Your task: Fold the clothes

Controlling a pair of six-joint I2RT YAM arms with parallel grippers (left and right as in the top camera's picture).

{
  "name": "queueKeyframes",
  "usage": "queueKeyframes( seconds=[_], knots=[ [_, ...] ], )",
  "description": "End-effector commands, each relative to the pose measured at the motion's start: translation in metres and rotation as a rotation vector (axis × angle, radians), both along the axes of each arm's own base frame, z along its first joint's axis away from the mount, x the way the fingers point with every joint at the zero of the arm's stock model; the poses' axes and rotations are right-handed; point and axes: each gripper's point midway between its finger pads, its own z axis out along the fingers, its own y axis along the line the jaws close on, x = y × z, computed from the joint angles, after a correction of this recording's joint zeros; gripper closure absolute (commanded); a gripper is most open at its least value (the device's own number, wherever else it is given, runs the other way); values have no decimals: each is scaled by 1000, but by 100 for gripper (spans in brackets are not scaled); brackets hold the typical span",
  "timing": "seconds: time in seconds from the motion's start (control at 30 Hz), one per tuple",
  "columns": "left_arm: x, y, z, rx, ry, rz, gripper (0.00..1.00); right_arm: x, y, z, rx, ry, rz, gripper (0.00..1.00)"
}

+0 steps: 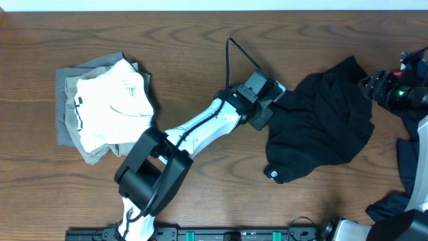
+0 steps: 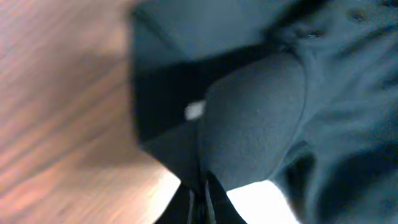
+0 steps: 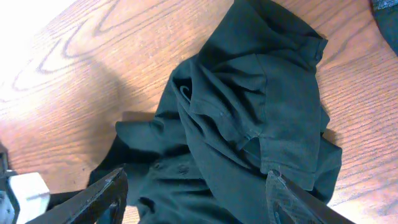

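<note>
Mostly, left fingers indistinct amid black shirt.

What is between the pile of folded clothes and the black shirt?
The robot's left arm, stretched over bare wooden table toward the shirt; the overhead view shows it.

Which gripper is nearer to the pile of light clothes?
Left. The left gripper is right of the pile, at the black shirt's edge; the right gripper is beyond that shirt.

Overhead looking straight down at the whole bench, left wrist peering close at the black shirt, right wrist viewing the same shirt from farther off
</note>
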Motion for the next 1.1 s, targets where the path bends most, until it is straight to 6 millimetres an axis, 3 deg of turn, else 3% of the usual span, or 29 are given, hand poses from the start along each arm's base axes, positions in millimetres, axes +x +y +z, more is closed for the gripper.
queueKeyframes(
  seconds=[0.0, 0.1, 0.17, 0.27, 0.4, 0.47, 0.6, 0.73, 0.87, 0.97, 1.07],
  knots=[
    [54, 41, 119, 109, -369, 197, 94, -1, 4, 4, -2, -12, 16, 31],
    [66, 76, 204, 157, -559, 320, 94, -1, 4, 4, -2, -12, 16, 32],
    [66, 96, 241, 144, -621, 384, 94, -1, 4, 4, -1, -11, 17, 32],
    [58, 121, 263, 129, -629, 429, 94, -1, 9, 3, 1, -5, 29, 32],
    [48, 139, 271, 142, -614, 448, 94, 1, 27, -2, -3, 3, 91, 29],
    [47, 135, 278, 123, -633, 441, 94, 4, 41, -5, -18, -6, 146, 27],
    [44, 108, 301, 85, -728, 349, 94, 14, 62, -8, -32, -40, 215, 26],
    [31, 68, 343, 44, -877, 205, 94, 20, 72, -10, -22, -59, 220, 26],
    [19, 49, 416, -55, -1074, 164, 94, 20, 72, -10, -15, -57, 209, 27],
    [11, 61, 491, -212, -1230, 252, 94, 18, 72, -11, -13, -50, 210, 26],
    [3, 71, 530, -309, -1302, 286, 94, 16, 73, -13, -10, -40, 210, 26]
  ],
)
